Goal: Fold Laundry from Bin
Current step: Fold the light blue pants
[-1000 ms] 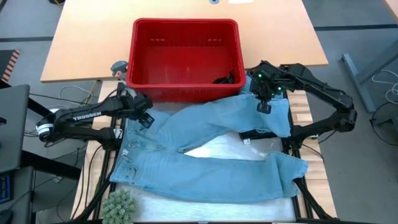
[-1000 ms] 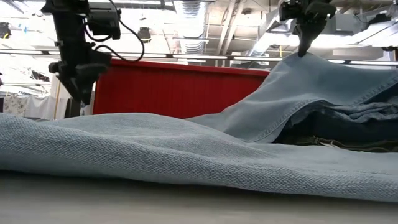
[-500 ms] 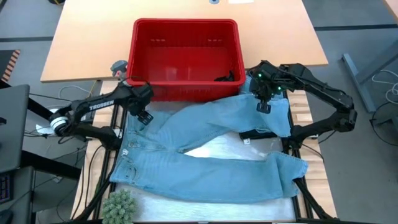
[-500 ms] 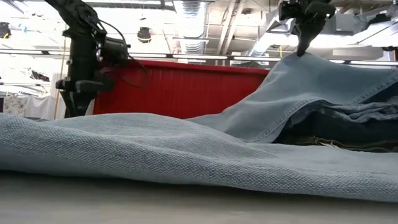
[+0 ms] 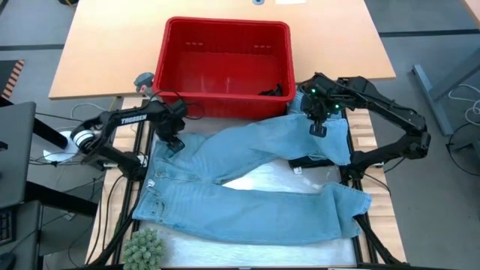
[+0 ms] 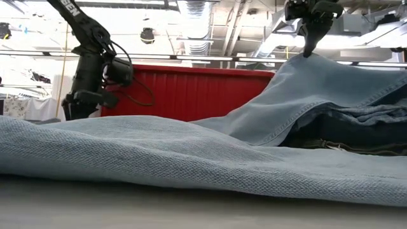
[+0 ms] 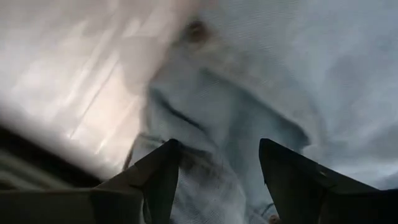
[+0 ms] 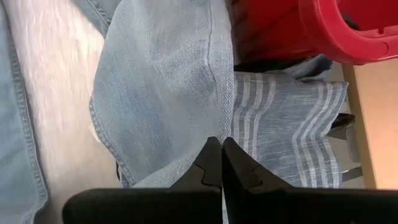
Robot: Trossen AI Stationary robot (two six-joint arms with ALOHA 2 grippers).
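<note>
High view: red rectangular plastic bin (image 5: 225,67) at 12 o'clock. Light blue denim jeans (image 5: 247,187) spread centre. Right gripper (image 5: 318,129) pinched on leg at 2 o'clock; left gripper (image 5: 173,145) parted over waistband, 9 o'clock. Striped grey-blue cloth (image 8: 286,124) beneath leg. Green fuzzy plant (image 5: 144,249) at 7 o'clock.

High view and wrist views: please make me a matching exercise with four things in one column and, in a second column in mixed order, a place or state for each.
Things:
1. left gripper
2. right gripper
3. bin
4. striped cloth

Places or states:
A. lies partly under the jeans, beside the bin
B. open, above the waistband end of the jeans
C. shut on a jeans leg, which it holds lifted
D. stands at the far side of the table, nearly empty, with a dark item in one corner

Pairs: 1-B, 2-C, 3-D, 4-A
</note>
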